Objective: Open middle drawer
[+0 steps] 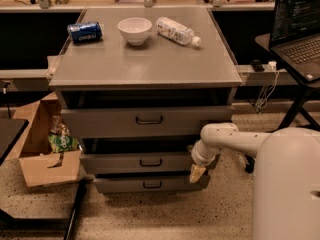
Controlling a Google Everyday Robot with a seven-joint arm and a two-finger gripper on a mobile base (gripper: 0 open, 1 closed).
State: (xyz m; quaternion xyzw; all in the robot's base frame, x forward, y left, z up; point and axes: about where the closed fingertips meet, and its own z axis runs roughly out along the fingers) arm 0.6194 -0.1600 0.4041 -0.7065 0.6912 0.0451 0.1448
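Note:
The grey metal cabinet [145, 69] has three drawers. The middle drawer [115, 163] has a medium-height grey front and a small dark bar handle [150, 162] at its centre. It sits between the taller top drawer [100, 123] and the slim bottom drawer [120, 185]. My gripper [196, 173] hangs cream-coloured tip down from the white arm [235, 139], at the right end of the middle drawer's front. It is well right of the handle and holds nothing that I can see.
A blue can [84, 31], a white bowl [134, 30] and a lying plastic bottle [176, 31] are on the cabinet top. An open cardboard box [42, 149] stands on the floor at left. A laptop on a stand [297, 29] is at right.

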